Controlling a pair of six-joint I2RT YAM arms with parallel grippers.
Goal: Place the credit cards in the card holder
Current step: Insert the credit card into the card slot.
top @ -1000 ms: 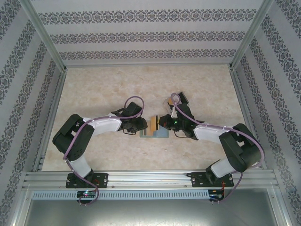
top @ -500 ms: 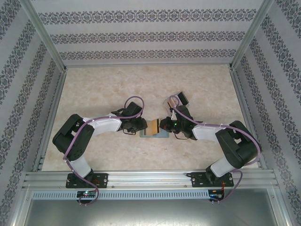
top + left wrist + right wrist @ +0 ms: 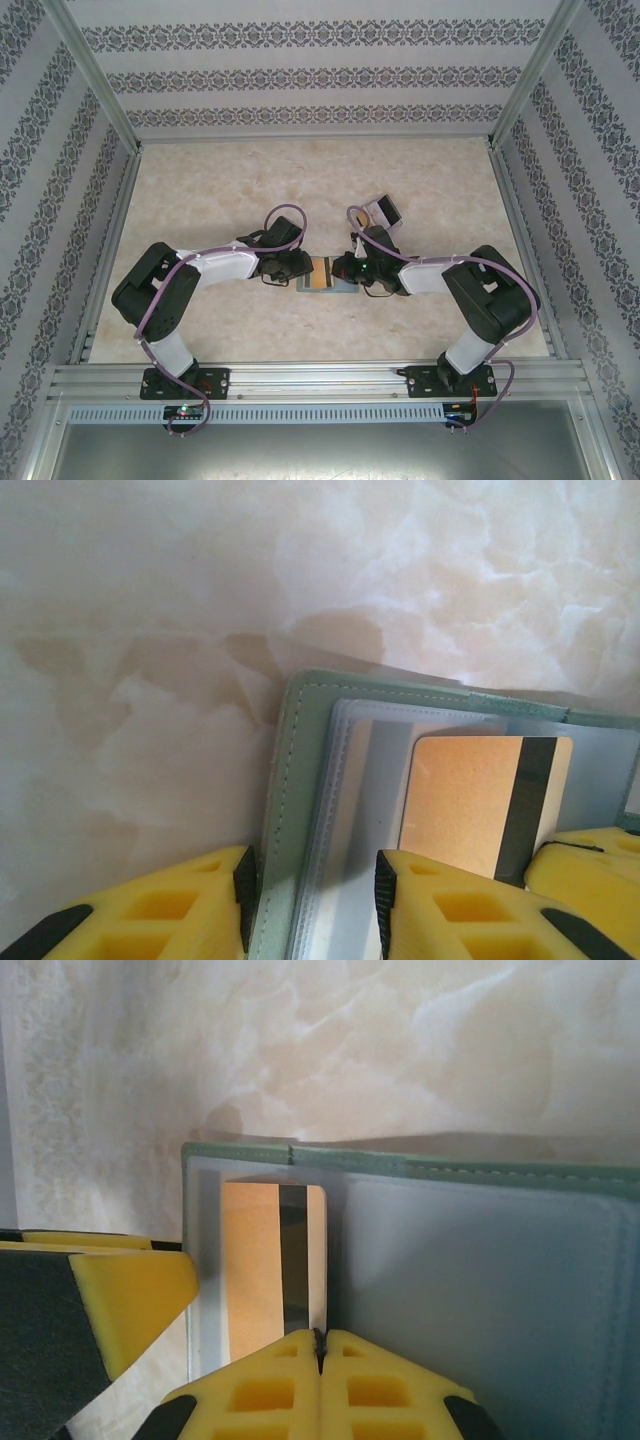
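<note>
Right wrist, orange card (image 3: 255, 1260) in open card holder (image 3: 480, 1260)

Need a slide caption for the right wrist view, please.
Shut right gripper slides an orange card into a clear sleeve of the open green card holder.

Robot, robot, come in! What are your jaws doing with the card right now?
Left gripper jaws straddling card holder edge. Right gripper jaws shut on orange card, partly inside clear sleeve. Nothing blocking.

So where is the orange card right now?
Table centre in the top view: the orange card lies part-way in the open card holder, between both grippers.
</note>
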